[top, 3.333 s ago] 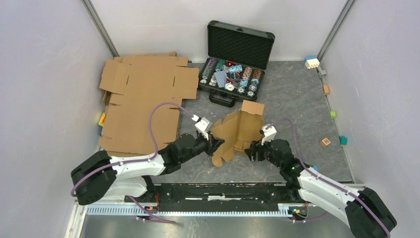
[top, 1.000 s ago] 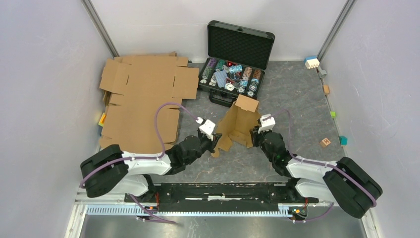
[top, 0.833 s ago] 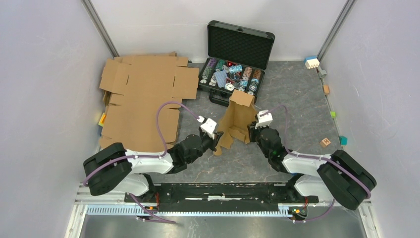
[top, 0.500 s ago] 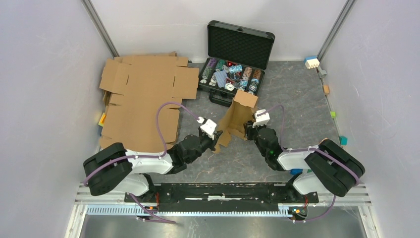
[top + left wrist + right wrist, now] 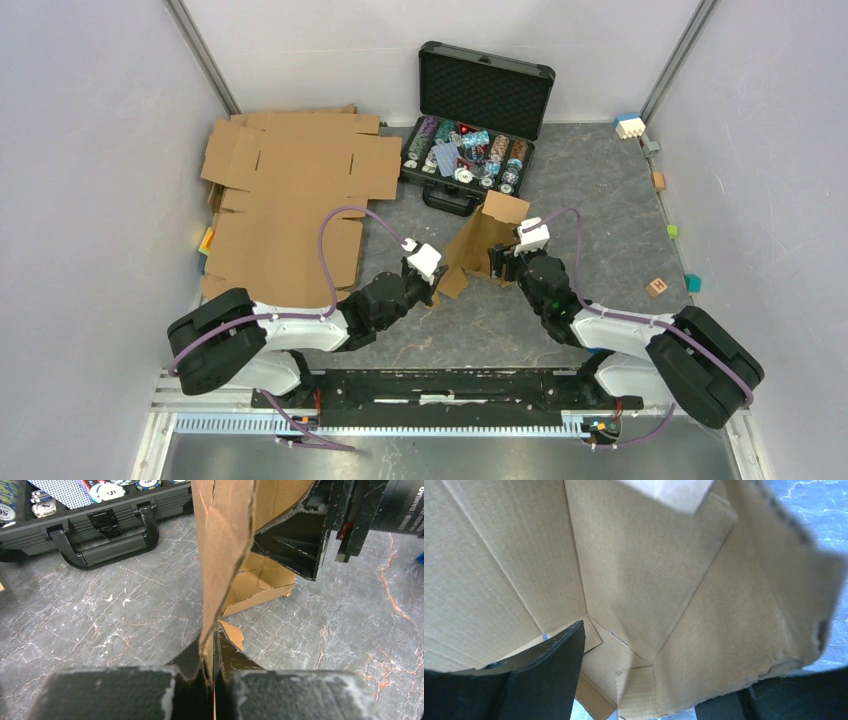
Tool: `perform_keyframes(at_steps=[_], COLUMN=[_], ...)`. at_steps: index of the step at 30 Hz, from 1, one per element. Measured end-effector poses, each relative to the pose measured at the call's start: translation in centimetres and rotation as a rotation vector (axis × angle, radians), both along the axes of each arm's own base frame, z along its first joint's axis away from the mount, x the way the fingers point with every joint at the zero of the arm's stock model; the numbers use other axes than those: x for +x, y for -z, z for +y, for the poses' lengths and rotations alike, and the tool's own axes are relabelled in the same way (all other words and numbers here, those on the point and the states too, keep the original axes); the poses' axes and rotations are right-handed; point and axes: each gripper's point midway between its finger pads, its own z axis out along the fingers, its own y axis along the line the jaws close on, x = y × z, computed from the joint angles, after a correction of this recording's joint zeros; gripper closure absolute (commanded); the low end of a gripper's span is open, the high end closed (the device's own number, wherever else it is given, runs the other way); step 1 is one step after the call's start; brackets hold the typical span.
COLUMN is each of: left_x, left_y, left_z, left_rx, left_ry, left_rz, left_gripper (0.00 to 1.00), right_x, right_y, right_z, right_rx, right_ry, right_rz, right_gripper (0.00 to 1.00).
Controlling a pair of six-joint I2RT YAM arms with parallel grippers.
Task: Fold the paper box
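From above, the fingertips of both grippers are hidden against the brown cardboard, and the wrist views show them better. The paper box [image 5: 482, 238] stands half-formed and tilted on the grey marbled table [image 5: 600, 200], just in front of the handle of the open black chip case [image 5: 470, 150], between the two arms. The left gripper [image 5: 214, 647] is pinched tight on the thin edge of one low flap at the box's left side, and the panel rises straight up from its jaws. The right gripper [image 5: 502, 262] sits at the box's right side with its fingers spread wide. One black finger [image 5: 544, 675] reaches inside against the inner wall, and the other is only a dark sliver cut off at the bottom right corner. Creased inner panels fill nearly all of the right wrist view, so whether that second finger touches the cardboard cannot be told. The box carries no printing. The chips in the case carry numerals, most cropped or too small to read; one seems to be a 5. White lettering on the right arm's housing is cut off at the frame edge. Larger flat cardboard sheets [image 5: 290, 200] lie well apart at the back left.
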Motion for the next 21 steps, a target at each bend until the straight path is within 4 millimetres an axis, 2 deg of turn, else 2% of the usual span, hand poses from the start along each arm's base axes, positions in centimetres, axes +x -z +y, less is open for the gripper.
perform_keyframes(at_steps=[4, 6, 13, 16, 21], left_x=[0.0, 0.0, 0.1, 0.1, 0.1], left_y=[0.2, 0.3, 0.2, 0.2, 0.2], left_z=[0.1, 0.1, 0.1, 0.1, 0.1], left_rx=[0.010, 0.014, 0.016, 0.016, 0.016], left_ry=[-0.002, -0.004, -0.005, -0.005, -0.005], left_rz=[0.002, 0.004, 0.005, 0.005, 0.005], left_gripper=[0.98, 0.98, 0.98, 0.97, 0.89], right_x=[0.0, 0.1, -0.9, -1.0, -0.6], right_y=[-0.5, -1.1, -2.6, -2.6, -2.7], right_z=[-0.5, -1.1, -2.4, -2.2, -1.8], right_rx=[-0.008, 0.001, 0.043, 0.036, 0.013], right_ry=[-0.016, -0.015, -0.019, -0.034, -0.047], right_rz=[0.004, -0.005, -0.068, -0.065, -0.050], right_gripper=[0.15, 0.02, 0.03, 0.26, 0.46])
